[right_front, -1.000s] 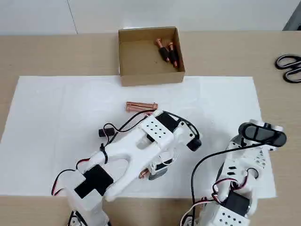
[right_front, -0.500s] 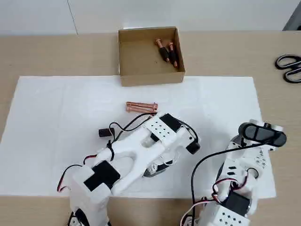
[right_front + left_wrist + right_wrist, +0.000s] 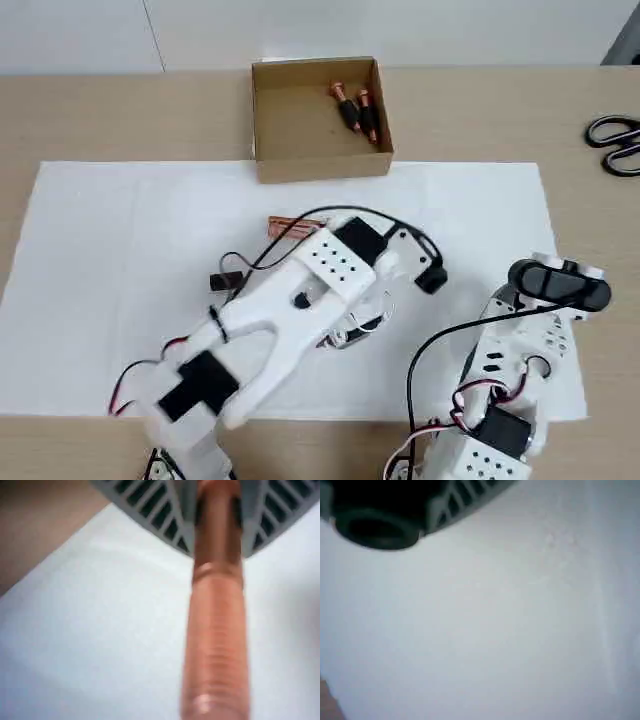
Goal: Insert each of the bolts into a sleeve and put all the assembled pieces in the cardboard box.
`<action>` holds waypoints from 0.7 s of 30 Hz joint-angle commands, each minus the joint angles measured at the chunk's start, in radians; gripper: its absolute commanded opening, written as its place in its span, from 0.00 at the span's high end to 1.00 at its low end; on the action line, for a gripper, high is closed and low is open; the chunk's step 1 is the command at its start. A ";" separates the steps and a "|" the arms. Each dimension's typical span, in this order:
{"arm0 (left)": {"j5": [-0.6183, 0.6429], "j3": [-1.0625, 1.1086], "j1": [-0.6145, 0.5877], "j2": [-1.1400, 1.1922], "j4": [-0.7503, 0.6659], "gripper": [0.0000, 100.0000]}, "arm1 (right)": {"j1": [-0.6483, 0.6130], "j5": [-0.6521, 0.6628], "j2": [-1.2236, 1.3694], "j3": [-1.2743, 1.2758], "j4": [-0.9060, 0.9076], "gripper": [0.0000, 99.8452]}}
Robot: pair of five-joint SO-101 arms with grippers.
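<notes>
Pinching a copper bolt (image 3: 216, 630) between its ribbed fingers (image 3: 145, 505), the left gripper (image 3: 217, 525) hangs over the white paper (image 3: 110, 250). Since half a second ago its arm has swung up the table and now partly covers the loose bolts (image 3: 288, 225). Two assembled pieces (image 3: 357, 110) lie unmoved in the cardboard box (image 3: 320, 167).
</notes>
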 commanded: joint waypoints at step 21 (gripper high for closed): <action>-0.947 0.099 -0.773 -0.264 0.018 0.99 | -0.008 -0.003 -0.025 0.005 -0.016 0.99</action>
